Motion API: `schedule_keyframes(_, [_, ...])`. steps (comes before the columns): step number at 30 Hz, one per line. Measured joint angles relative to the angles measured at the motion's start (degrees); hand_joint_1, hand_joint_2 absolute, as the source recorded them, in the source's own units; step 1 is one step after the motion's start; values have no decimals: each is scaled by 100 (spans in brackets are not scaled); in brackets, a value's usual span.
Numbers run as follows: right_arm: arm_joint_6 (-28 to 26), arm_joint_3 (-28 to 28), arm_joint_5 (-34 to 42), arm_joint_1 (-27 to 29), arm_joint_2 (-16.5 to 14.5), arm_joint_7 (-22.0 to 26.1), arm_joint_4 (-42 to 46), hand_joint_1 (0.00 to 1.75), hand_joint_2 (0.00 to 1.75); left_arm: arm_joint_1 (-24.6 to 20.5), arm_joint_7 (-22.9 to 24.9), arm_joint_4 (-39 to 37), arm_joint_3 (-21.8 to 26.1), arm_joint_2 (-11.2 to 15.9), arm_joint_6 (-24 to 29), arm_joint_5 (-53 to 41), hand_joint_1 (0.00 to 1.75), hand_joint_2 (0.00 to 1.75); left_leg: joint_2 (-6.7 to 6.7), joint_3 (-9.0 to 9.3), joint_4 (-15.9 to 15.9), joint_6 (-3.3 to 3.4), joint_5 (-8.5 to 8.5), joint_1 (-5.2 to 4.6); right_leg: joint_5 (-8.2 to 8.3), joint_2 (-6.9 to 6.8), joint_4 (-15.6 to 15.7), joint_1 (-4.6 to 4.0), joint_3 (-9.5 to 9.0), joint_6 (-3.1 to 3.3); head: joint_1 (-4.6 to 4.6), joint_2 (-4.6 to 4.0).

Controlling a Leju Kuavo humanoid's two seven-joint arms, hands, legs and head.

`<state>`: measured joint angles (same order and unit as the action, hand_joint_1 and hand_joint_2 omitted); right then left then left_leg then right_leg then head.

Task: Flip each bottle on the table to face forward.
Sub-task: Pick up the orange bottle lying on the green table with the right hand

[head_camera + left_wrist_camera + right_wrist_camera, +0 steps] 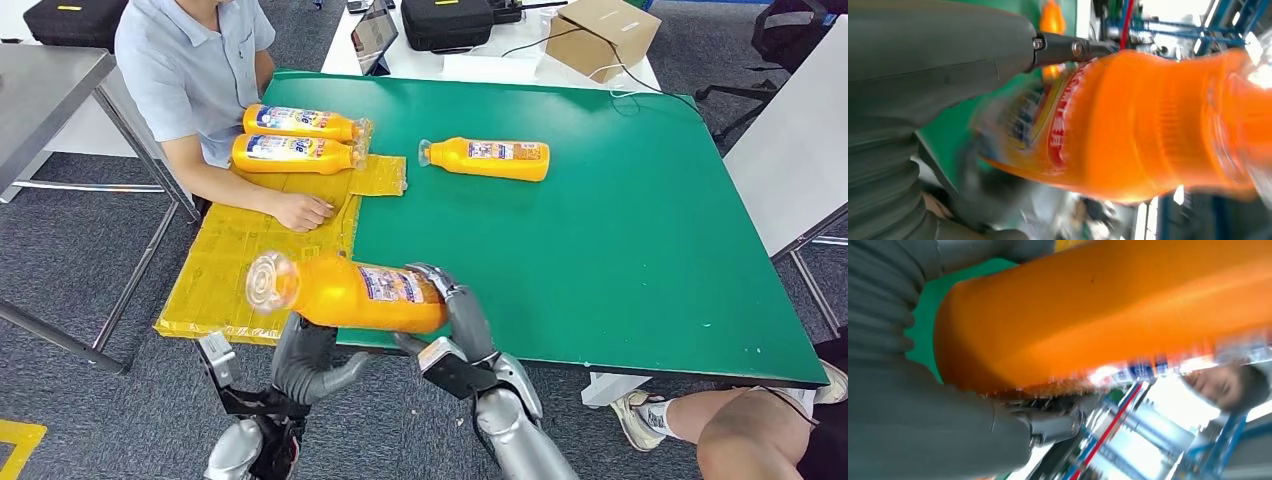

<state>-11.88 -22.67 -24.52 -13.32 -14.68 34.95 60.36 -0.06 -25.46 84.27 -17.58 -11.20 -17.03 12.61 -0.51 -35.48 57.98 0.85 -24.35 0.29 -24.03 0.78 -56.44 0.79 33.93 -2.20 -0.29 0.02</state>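
Note:
My right hand holds one orange bottle [345,292] on its side above the near edge of the green table [620,230], cap end to the left and label facing up. My left hand [305,360] is open near the neck. My right hand [455,320] grips its base end. Up close, the bottle [1148,125] lies near my left thumb [938,55], and its orange body [1108,305] sits over my right hand [923,415]. Another orange bottle [490,158] lies on the table farther back. Two more [300,122] [295,153] lie side by side on the yellow mat [230,270].
A person in a light blue shirt sits at the table's left side, one hand [300,210] resting on the mat. Another person's knee [750,430] is at the near right corner. A cardboard box [600,35] and a black case [445,22] stand behind the table.

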Motion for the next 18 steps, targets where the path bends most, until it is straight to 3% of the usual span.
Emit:
schedule_keyframes(7, [90, -404, 106, -227, -39, 53, -426, 175, 175, -302, 98, -171, -75, -65, -157, 559, 0, 175, -1, -1, 0, 0, -1, -1, 0, -1, 1, 2, 0, 0, 1, 0])
schedule_keyframes(18, [108, -506, 131, -352, -43, 80, -683, 175, 175, -362, 72, -210, -79, -65, -194, 646, 0, 175, 0, -1, 0, 0, -1, -1, 0, 0, 1, 1, 1, 0, 1, 0])
